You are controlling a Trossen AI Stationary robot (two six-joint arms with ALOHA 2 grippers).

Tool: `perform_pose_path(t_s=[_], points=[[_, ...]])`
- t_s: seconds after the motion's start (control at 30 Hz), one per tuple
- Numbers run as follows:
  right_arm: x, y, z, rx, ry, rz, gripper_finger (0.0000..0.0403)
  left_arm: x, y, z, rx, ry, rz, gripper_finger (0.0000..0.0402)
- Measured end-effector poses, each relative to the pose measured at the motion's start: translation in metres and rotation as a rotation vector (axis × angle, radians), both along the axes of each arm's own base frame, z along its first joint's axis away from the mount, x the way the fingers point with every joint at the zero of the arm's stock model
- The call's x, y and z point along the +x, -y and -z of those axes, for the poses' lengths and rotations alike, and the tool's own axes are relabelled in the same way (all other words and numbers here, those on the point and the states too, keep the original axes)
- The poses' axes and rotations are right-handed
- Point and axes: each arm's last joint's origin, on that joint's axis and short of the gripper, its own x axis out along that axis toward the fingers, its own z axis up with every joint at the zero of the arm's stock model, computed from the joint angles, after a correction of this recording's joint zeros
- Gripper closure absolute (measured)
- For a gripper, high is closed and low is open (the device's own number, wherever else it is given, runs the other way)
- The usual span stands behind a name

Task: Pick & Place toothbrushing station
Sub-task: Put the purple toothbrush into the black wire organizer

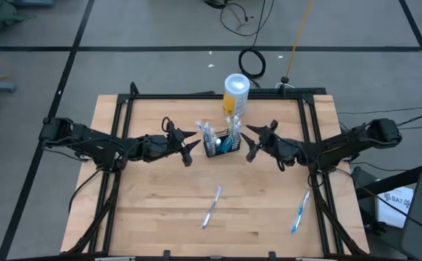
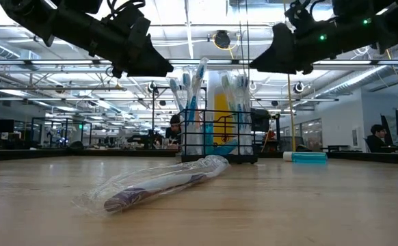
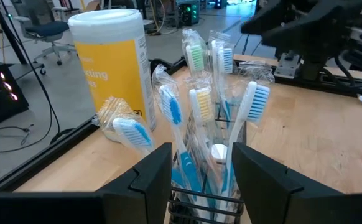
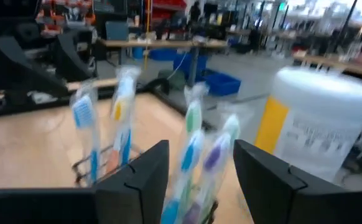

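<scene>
Table: both pincers (image 1: 190, 148) (image 1: 250, 142) open, flanking basket (image 1: 221, 147)

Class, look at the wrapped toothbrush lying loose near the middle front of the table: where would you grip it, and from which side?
Grip the toothbrush at mid-handle, coming straight down from above. It lies flat on the table, long and thin, with bare wood on both sides, so fingers should straddle it across its narrow width. Its loose wrapper may slip, so a mid-handle grip is probably steadiest.

The wire basket (image 1: 221, 147) at the frame's centre is black, its toothbrushes (image 3: 196, 99) blue, green and white. Above it, the canister (image 1: 236, 94) is white and yellow; the table (image 1: 160, 210) is pale wood.
</scene>
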Motion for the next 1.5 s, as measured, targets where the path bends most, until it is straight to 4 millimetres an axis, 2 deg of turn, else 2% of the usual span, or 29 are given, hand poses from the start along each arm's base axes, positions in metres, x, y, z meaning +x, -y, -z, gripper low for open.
perform_pose_path(t_s=[0.17,0.27,0.43,0.67,0.8,1.03,1.27,1.4,1.5], points=[[-0.003,-0.012,0.008,0.111,-0.055,-0.147,0.0235,0.000,0.001,0.000,-0.039,0.015,0.005,0.0227],[-0.004,-0.018,0.012,0.127,-0.098,-0.219,0.0238,0.001,0.006,0.000,-0.077,0.025,0.107,0.0227],[-0.005,-0.020,0.017,0.141,-0.168,-0.304,0.0236,0.004,0.020,-0.009,-0.115,0.113,0.319,0.0227],[-0.006,-0.024,0.023,0.228,-0.219,-0.436,0.0238,0.004,0.044,-0.016,-0.188,0.181,0.410,0.0227],[-0.006,-0.026,0.024,0.299,-0.207,-0.481,0.0236,0.015,0.066,-0.027,-0.199,0.124,0.401,0.0227],[-0.006,-0.026,0.024,0.315,-0.209,-0.484,0.0238,0.056,0.109,-0.042,-0.193,-0.055,0.415,0.0227],[-0.007,-0.026,0.025,0.316,-0.221,-0.482,0.0238,0.084,0.125,-0.023,-0.255,-0.226,0.393,0.0227],[-0.007,-0.026,0.026,0.336,-0.222,-0.475,0.0238,0.096,0.126,-0.005,-0.353,-0.267,0.391,0.0227],[-0.007,-0.026,0.027,0.373,-0.215,-0.462,0.0238,0.100,0.131,0.016,-0.439,-0.334,0.381,0.0227]])
